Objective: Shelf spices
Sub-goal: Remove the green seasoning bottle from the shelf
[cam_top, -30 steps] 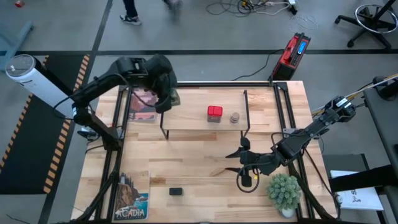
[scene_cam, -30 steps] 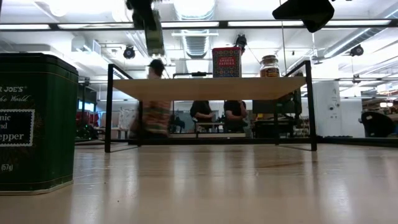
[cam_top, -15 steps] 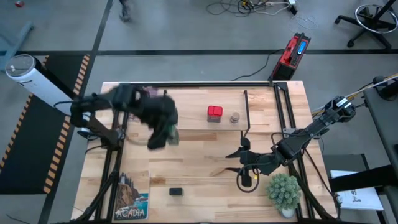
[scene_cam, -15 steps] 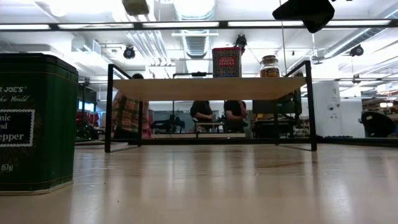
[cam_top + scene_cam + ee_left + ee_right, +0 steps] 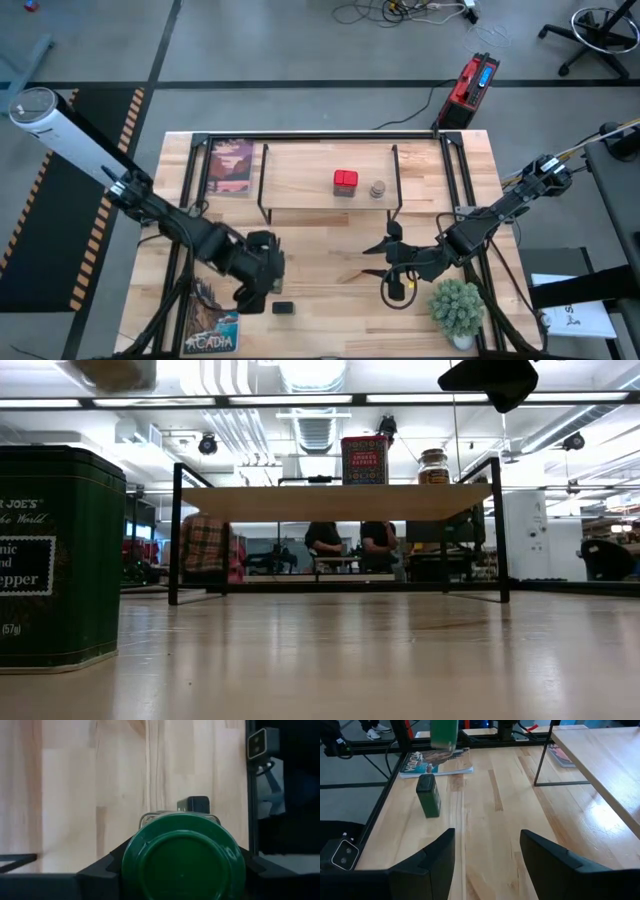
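Note:
My left gripper [image 5: 256, 288] is shut on the green-lidded jar [image 5: 182, 862], above the near left part of the table. The dark olive square tin [image 5: 283, 307] stands on the tabletop just nearer the near edge than the jar and fills the left of the low view [image 5: 55, 555]. The red boxy tin [image 5: 345, 181] and the tiny grey-brown jar [image 5: 377, 188] stand on the shelf [image 5: 310, 195]. My right gripper [image 5: 385, 262] is open and empty, well above the table's near right part. My left gripper pinches the green-lidded jar between its two fingers, one on each side of the lid's rim [image 5: 127, 862]. The fingers come from above, pointing down. The jar hangs upright with its lid toward the wrist, lifted clear of the table [image 5: 444, 732].
One flat picture book [image 5: 232, 165] lies at the far left beside the shelf, and another [image 5: 210, 320] at the near left corner. A green potted plant [image 5: 458, 308] stands at the near right. Bare tabletop [image 5: 330, 250] lies between the shelf and the near edge.
My left gripper has swung from above the shelf's left end toward the table's near edge, carrying the green-lidded jar. It is now over the spot beside the dark olive tin. The jar has stayed clear of the table.

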